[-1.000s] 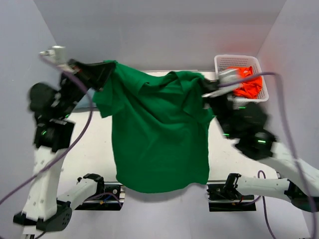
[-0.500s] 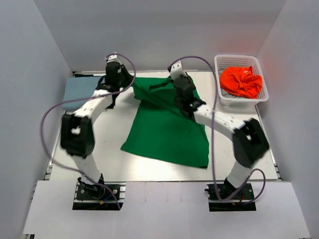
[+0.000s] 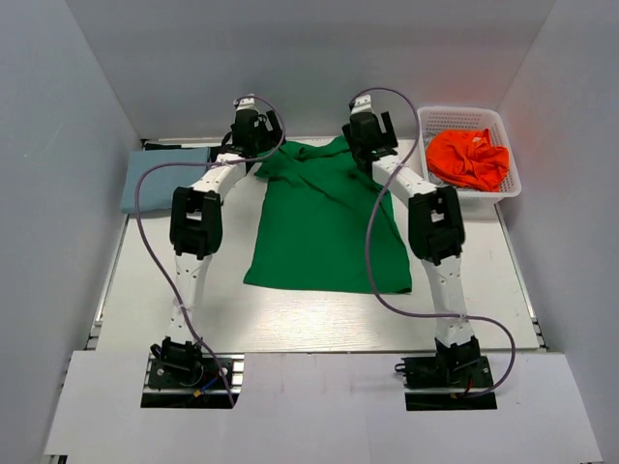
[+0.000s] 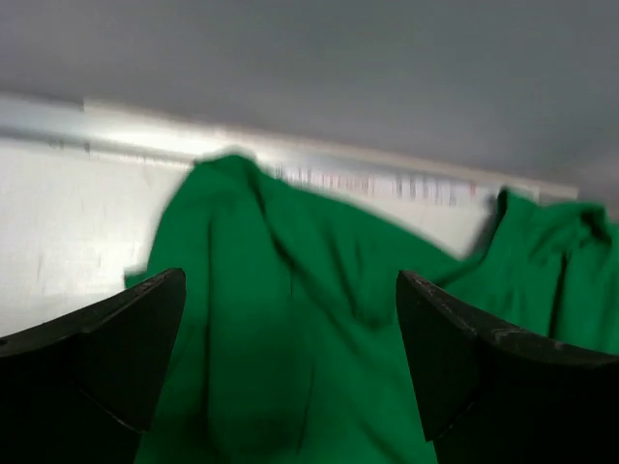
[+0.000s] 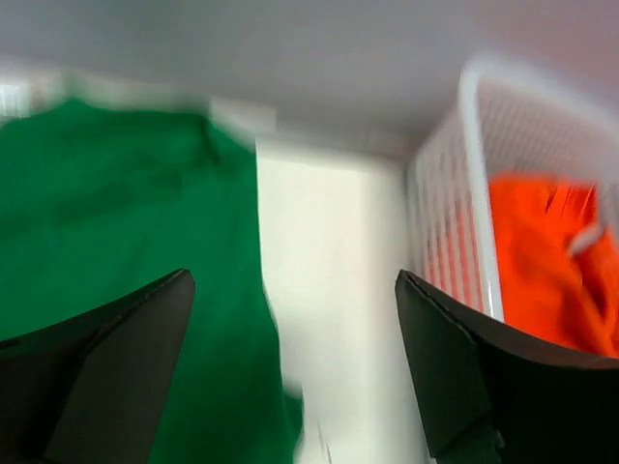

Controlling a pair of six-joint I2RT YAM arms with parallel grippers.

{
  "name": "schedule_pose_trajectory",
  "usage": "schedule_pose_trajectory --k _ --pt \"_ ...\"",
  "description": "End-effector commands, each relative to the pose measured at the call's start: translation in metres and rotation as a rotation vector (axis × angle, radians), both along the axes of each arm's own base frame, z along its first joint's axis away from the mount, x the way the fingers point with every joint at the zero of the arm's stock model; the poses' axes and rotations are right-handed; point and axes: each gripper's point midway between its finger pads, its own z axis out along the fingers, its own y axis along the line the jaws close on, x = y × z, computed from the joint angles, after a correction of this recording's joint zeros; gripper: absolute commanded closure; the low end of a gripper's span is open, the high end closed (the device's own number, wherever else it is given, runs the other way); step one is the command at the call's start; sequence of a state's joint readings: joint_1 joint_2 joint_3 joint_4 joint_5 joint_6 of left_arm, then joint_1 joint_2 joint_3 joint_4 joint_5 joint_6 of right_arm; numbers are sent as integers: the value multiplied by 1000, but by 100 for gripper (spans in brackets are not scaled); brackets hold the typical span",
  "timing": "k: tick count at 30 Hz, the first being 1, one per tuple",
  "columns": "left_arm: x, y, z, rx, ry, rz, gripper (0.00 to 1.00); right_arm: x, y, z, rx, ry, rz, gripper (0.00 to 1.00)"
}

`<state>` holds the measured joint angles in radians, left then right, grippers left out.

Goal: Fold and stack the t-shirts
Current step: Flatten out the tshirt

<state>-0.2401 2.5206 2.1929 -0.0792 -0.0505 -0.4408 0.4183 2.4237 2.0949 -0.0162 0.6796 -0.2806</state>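
A bright green t-shirt (image 3: 329, 227) lies spread on the white table, collar end toward the back wall. My left gripper (image 3: 253, 133) hovers open over its left shoulder; green cloth (image 4: 290, 358) fills the space between the wide-apart fingers, held by neither. Over the right shoulder my right gripper (image 3: 369, 130) is open too, with the shirt's edge (image 5: 126, 261) and bare table between its fingers. A pale blue t-shirt (image 3: 160, 177) lies folded at the back left. An orange t-shirt (image 3: 468, 159) sits crumpled in the basket.
The white mesh basket (image 3: 467, 118) stands at the back right corner; its wall (image 5: 455, 222) is close to the right gripper's right finger. The back wall rises just behind both grippers. Both arms stretch far forward over the table.
The green shirt hung in the air from both shut grippers; it was swung forward and laid flat. Both grippers have opened and let go of its shoulders near the back edge.
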Motion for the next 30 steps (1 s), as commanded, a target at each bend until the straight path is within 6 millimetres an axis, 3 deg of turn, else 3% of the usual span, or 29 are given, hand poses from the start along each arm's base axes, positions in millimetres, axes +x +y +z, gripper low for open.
schedule_pose_trajectory --k 1,2,3,4,5,6,7,9,10,11,13,15,16,18,19,24,27,28,30 --pt "-35 -12 100 -22 -127 -89 0 -51 29 41 176 17 100 10" --pt "-57 -18 106 -56 -103 -116 0 -69 29 86 245 -36 126 10" --pt "-73 -26 105 -84 -70 -165 0 -91 24 48 248 59 126 10" --pt "-85 -28 105 -104 -50 -185 0 -108 41 38 378 125 171 10" --pt "-110 -37 75 -132 45 -220 0 -122 38 67 440 94 186 10" --pt "-129 -45 93 -158 36 -252 0 -147 36 26 472 190 163 10" --pt "-151 -48 66 -166 112 -271 0 -158 44 35 554 183 188 10" --pt "-185 -62 63 -209 180 -288 0 -193 46 1 613 276 215 10" --pt "-204 -64 36 -195 244 -295 0 -209 48 -7 649 305 223 10" --pt "-222 -77 29 -213 282 -322 0 -215 47 -8 662 309 221 10" --pt "-253 -78 3 -201 359 -320 0 -234 39 -34 666 382 172 10" --pt "-279 -83 -13 -185 421 -331 0 -244 34 -47 670 425 125 10" --pt "-293 -81 -27 -180 460 -329 0 -252 30 -58 669 454 100 10" --pt "-312 -78 -32 -172 487 -311 0 -264 28 -68 684 500 68 10" --pt "-332 -73 -51 -156 537 -298 0 -277 23 -82 678 537 52 10" --pt "-368 -55 -85 -96 631 -254 0 -317 17 -108 679 629 42 10" --pt "-375 -38 -101 -29 688 -186 0 -351 17 -125 699 705 10 10" --pt "-379 -18 -114 44 722 -98 0 -370 15 -132 716 745 5 10" --pt "-372 -3 -116 114 722 -23 0 -396 20 -140 705 810 23 10"
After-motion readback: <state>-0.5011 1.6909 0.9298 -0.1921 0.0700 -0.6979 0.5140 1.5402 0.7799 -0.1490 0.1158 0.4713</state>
